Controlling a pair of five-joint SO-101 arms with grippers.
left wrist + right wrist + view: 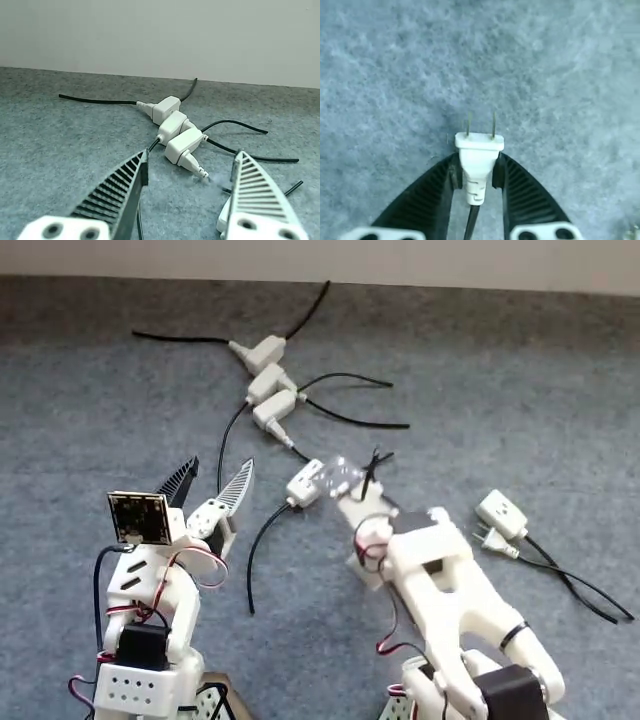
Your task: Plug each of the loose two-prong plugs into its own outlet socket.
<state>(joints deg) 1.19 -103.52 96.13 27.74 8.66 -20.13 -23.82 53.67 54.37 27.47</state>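
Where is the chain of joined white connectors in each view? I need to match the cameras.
High view: the connector chain lies diagonally at upper centre, beyond the left gripper.
Left wrist view: the connector chain sits straight ahead, past the open fingers.
Right wrist view: the right gripper grips a two-prong plug over the grey carpet.
Shared landmark: the grey carpet.
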